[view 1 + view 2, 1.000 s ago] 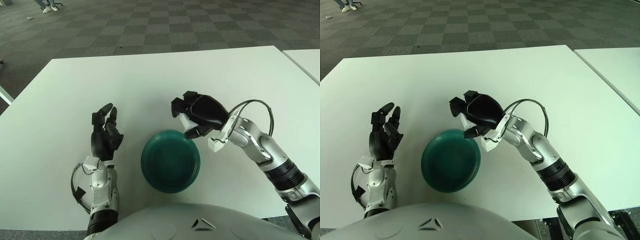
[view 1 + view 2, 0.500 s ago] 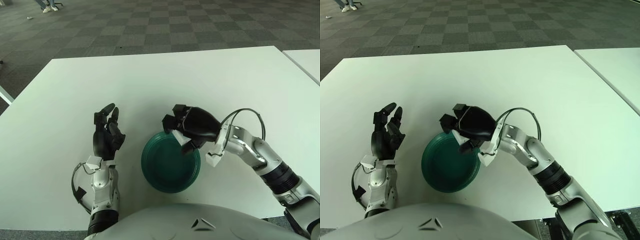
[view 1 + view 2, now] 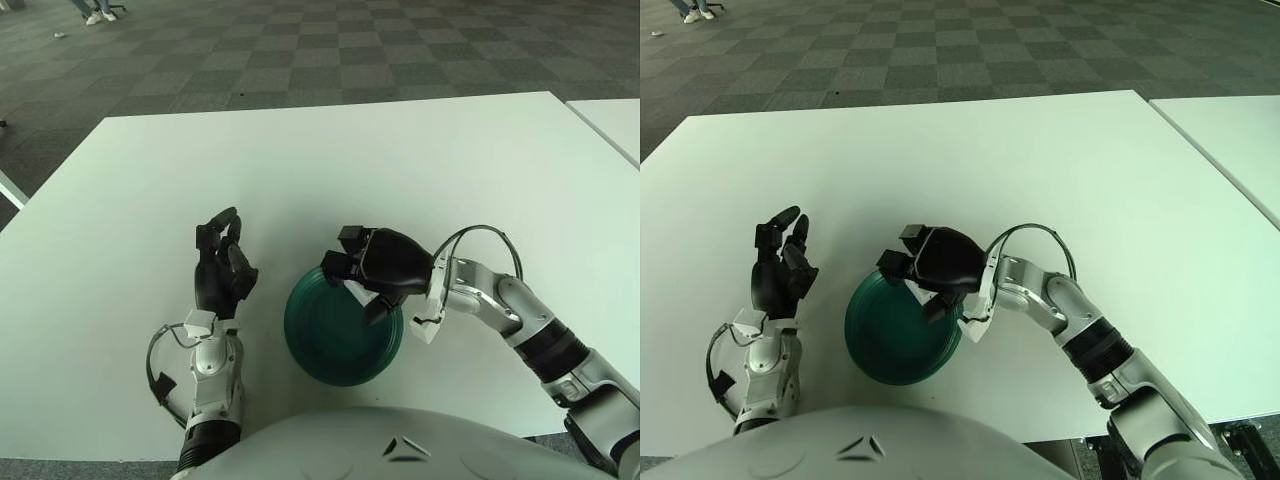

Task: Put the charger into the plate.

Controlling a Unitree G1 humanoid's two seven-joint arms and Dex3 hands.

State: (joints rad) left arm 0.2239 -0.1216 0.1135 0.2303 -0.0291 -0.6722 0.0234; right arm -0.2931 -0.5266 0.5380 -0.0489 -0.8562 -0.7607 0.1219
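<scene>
A dark green round plate (image 3: 335,345) lies on the white table close to my body. My right hand (image 3: 357,280) hovers low over the plate's far right part, fingers curled around the white charger (image 3: 357,291). Only a sliver of the charger shows between the black fingers; the rest is hidden. Whether it touches the plate I cannot tell. A black cable (image 3: 480,232) loops over the right wrist. My left hand (image 3: 222,268) stands upright just left of the plate, fingers relaxed and slightly bent, holding nothing.
The white table (image 3: 300,160) stretches far and wide beyond the plate, with its far edge against grey carpet tiles. A second white table (image 3: 612,115) shows at the right edge, separated by a narrow gap.
My right hand carried the charger left and toward me, from beyond the plate's far right rim to low over the plate. The left hand's fingers stayed as they were.
</scene>
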